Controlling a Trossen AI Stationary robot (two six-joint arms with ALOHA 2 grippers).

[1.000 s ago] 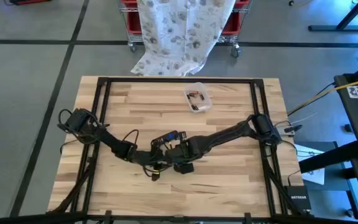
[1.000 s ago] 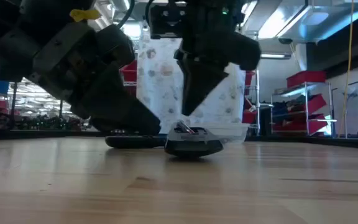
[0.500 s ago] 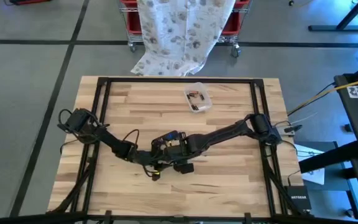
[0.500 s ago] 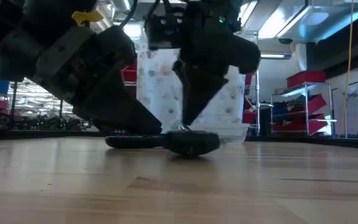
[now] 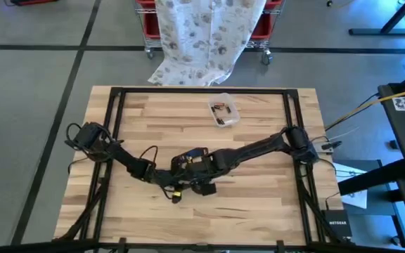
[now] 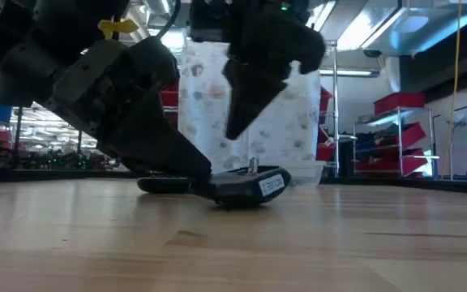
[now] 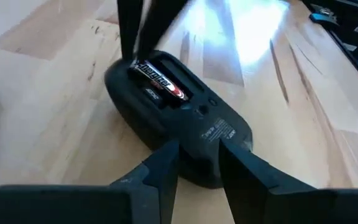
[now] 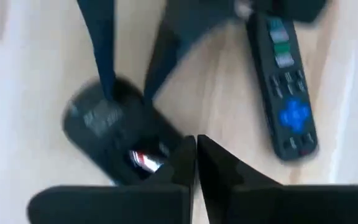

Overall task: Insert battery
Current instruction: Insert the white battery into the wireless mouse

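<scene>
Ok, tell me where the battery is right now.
The battery lies in the open bay of the black device near the table's middle, just in front of the left gripper, with the right gripper's fingertips at its far end.

We see pale butcher-block wood table (image 5: 259, 197), smooth satin; black matt plastic mouse (image 7: 185, 134); glossy metal-capped battery (image 7: 159, 79); clear plastic tub (image 5: 224, 109).

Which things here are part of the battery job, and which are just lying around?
In the job: black mouse, battery in its open bay, left gripper at the mouse, right gripper at the battery.
Lying about: remote, clear tub, patterned cloth.
</scene>
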